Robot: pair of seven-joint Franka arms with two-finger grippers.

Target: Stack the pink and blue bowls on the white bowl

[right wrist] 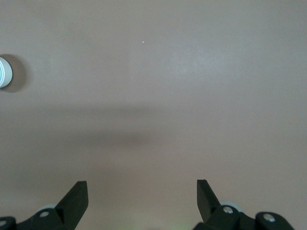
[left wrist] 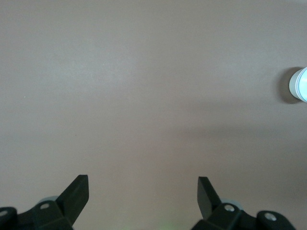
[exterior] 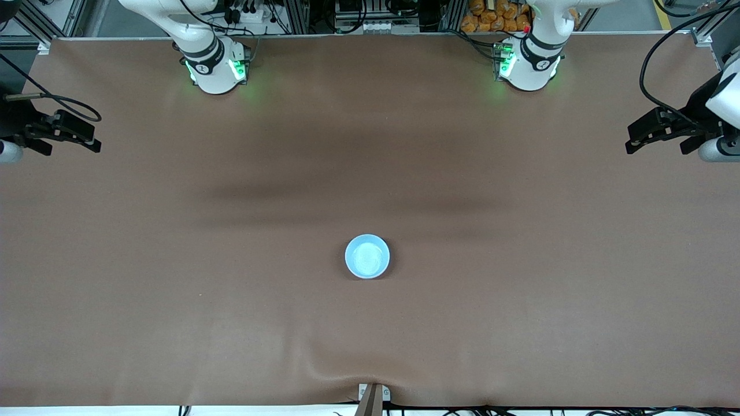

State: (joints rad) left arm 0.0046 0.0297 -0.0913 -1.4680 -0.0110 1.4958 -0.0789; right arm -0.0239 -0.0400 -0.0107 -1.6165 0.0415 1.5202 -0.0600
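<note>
Left gripper and right gripper are held wide open (nothing gripped) over brown table; blue bowl is seen mid-table.

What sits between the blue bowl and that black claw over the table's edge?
Nothing: in the front view only bare brown table lies between the blue bowl and the left gripper.

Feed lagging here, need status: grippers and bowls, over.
Left gripper and right gripper parked at table ends, fingers open, empty. Blue bowl tops one stack mid-table; white rim beneath; pink not visible. Nothing obstructing.
</note>
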